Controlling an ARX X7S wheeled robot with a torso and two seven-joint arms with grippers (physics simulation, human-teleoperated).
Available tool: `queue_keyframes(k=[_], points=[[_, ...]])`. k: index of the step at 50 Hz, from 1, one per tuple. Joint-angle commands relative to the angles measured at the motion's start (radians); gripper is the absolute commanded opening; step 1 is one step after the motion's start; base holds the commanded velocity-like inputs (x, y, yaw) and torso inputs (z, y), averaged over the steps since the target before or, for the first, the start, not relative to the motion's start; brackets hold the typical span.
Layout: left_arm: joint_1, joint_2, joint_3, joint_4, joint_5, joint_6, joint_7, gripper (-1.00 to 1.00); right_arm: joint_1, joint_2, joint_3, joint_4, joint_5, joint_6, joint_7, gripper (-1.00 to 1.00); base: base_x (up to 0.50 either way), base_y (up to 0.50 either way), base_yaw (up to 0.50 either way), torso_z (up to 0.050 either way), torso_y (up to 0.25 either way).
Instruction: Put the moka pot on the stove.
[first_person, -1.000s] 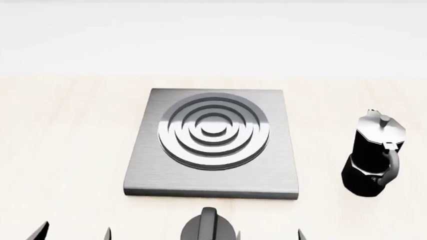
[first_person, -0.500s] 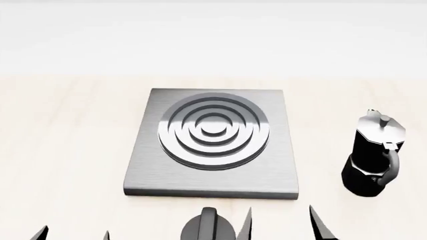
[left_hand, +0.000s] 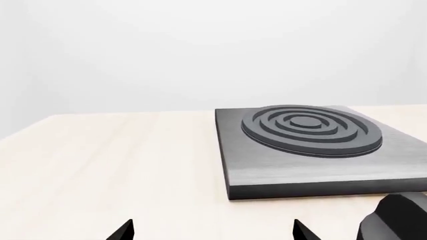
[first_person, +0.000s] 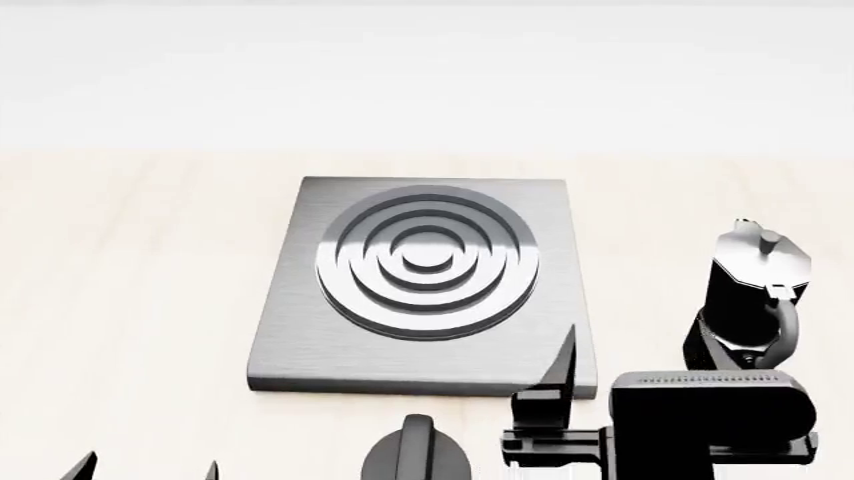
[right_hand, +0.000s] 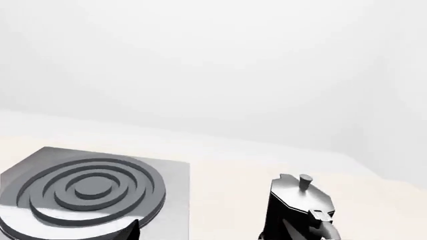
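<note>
The black moka pot (first_person: 747, 300) with its silvery lid stands upright on the table, right of the stove (first_person: 424, 280), and does not touch it. My right gripper (first_person: 627, 348) is open and empty, just in front of the pot and to its left. One finger (first_person: 561, 358) rises over the stove's front right corner; the other is lost against the pot's black body. In the right wrist view the pot (right_hand: 300, 202) is close ahead, with the stove (right_hand: 87, 190) to one side. My left gripper (first_person: 147, 468) is open and empty at the front left; its tips show in the left wrist view (left_hand: 212, 231).
A squat black dial knob (first_person: 416, 455) sits in front of the stove's front edge and also shows in the left wrist view (left_hand: 397, 220). The stove (left_hand: 313, 150) lies on a pale wooden table (first_person: 134, 300) with a white wall behind.
My right gripper has risen and moved forward and right, from the bottom edge to just in front of the moka pot. The left gripper, pot and stove have not moved.
</note>
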Motion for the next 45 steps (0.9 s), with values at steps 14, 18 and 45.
queue_keyframes(k=[14, 18, 45], points=[[-0.021, -0.021, 0.021, -0.003, -0.021, 0.003, -0.025, 1.0, 0.129, 0.073, 0.129, -0.134, 0.047, 0.24, -0.022, 1.0, 0.0, 0.0, 0.0, 0.0, 0.0], [-0.028, -0.026, 0.025, -0.006, -0.025, -0.001, -0.027, 1.0, 0.143, 0.076, 0.154, -0.122, 0.063, 0.246, -0.026, 1.0, 0.0, 0.0, 0.0, 0.0, 0.0], [-0.011, -0.052, 0.037, 0.027, -0.044, -0.004, -0.052, 1.0, 0.201, 0.103, 0.322, 0.137, 0.209, 0.222, -0.123, 1.0, 0.0, 0.0, 0.0, 0.0, 0.0]])
